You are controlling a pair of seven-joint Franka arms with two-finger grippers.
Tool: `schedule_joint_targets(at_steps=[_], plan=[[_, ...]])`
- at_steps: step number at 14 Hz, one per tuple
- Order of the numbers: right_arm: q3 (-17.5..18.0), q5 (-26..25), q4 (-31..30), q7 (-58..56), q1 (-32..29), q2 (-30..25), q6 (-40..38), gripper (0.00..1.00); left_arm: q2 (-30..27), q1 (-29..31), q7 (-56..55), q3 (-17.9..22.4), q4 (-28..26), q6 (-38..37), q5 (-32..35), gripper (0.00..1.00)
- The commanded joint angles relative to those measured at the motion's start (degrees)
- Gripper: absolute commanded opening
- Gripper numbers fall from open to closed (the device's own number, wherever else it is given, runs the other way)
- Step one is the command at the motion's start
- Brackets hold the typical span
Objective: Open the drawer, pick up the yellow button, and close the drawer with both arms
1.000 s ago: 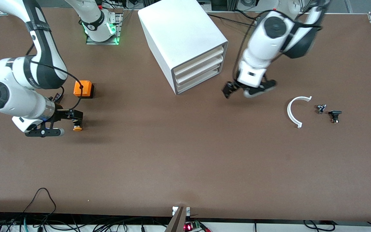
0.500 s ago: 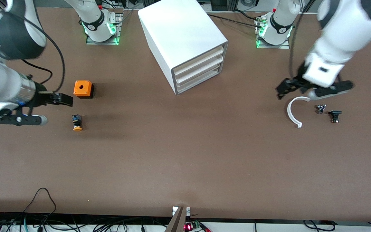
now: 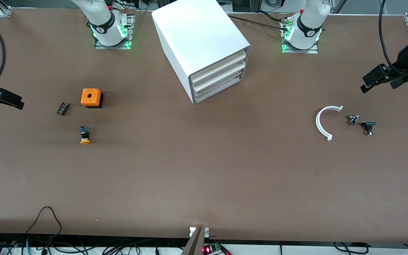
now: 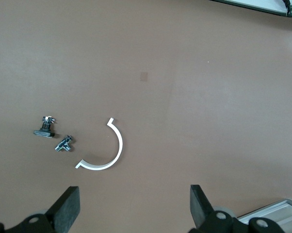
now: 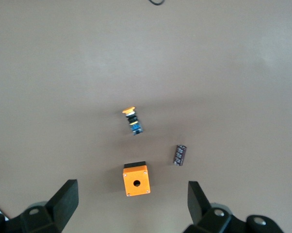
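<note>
Both arms parked at the table ends, nothing held. Left gripper is up over the left arm's end, jaws spread wide and empty; right gripper is at the right arm's end of the table, jaws also wide, empty. The button lies on its side on the bare table, orange cap toward the front camera, black-and-blue body pointing away; it sits nearer the front camera than the orange cube and the small black ribbed block, apart from both. Judgement: small, light, rigid plastic. The round body will roll if nudged from the side, and the cap is smooth and likely slippery. Best hold is across the cylindrical body just under the cap, jaws square to its axis so it can't squirt out. The cabinet stands between the two bases. The drawer, top of three, looks pushed in flush with the two below, so what is inside any of them cannot be seen. With the button out and the drawer shut, the task looks essentially done. Drawer is thin plastic, probably light and slides easily; cabinet may shift if pushed hard. At the left arm's end lie a white curved strip and two small dark metal parts, loose on the table.
</note>
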Motion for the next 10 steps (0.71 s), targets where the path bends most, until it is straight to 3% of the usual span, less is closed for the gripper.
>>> schedule_joint_targets(at_steps=[1, 4, 10], plan=[[-6.11, 1.95, -3.48, -0.65, 5.01, -2.91, 0.27, 1.00, 0.25, -0.82, 1.27, 0.35, 0.40, -1.29, 0.97, 1.00], [-7.46, 2.48, -6.73, -2.05, 6.09, -4.66, 2.19, 1.00, 0.42, -0.73, 10.20, 0.52, 0.31, -1.29, 1.06, 1.00], [-7.11, 2.39, -9.89, -5.57, 6.18, -8.88, 2.38, 1.00, 1.48, -0.46, 11.20, 0.96, 1.98, -3.49, 0.97, 1.00]])
